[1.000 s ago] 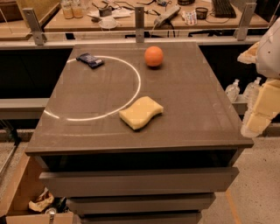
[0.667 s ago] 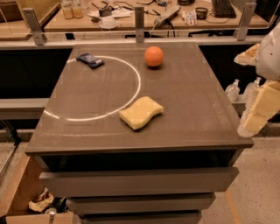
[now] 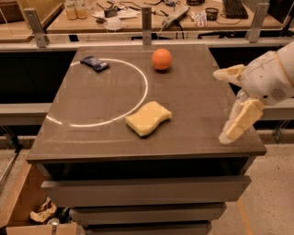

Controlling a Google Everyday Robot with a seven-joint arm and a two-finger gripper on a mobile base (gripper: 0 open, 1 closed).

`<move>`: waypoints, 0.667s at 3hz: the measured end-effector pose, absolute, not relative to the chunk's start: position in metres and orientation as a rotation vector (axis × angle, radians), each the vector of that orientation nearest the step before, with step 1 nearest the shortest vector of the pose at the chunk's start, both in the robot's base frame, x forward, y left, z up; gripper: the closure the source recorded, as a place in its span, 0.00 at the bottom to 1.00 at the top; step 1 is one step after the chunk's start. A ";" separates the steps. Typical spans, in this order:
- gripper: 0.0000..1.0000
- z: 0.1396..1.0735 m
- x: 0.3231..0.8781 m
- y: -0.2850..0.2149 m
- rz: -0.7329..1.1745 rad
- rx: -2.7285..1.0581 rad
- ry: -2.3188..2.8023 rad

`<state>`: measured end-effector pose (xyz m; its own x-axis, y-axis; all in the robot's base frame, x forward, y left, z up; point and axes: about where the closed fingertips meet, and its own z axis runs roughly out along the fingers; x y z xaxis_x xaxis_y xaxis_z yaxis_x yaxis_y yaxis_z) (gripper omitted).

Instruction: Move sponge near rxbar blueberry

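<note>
The pale yellow sponge lies flat on the dark table, front of centre, at the lower right of a white ring line. The rxbar blueberry, a small dark blue bar, lies at the far left, on the top of the ring. My gripper hangs over the table's right edge, to the right of the sponge and well apart from it. It is open and empty, with one cream finger above and the other finger below.
An orange ball sits at the far middle of the table. Behind the table runs a railing with posts, and past it a cluttered wooden bench. A box with scraps stands on the floor at lower left.
My gripper has moved left, from beside the table to over its right edge. The sponge, bar and ball have not moved.
</note>
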<state>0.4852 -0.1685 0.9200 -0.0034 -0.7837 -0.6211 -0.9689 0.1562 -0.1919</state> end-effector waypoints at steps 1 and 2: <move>0.00 0.907 0.503 -0.140 0.531 -1.639 1.722; 0.00 0.904 0.504 -0.138 0.550 -1.633 1.719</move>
<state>0.5041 -0.1380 0.9042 0.0323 -0.6871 -0.7258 -0.9809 0.1176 -0.1550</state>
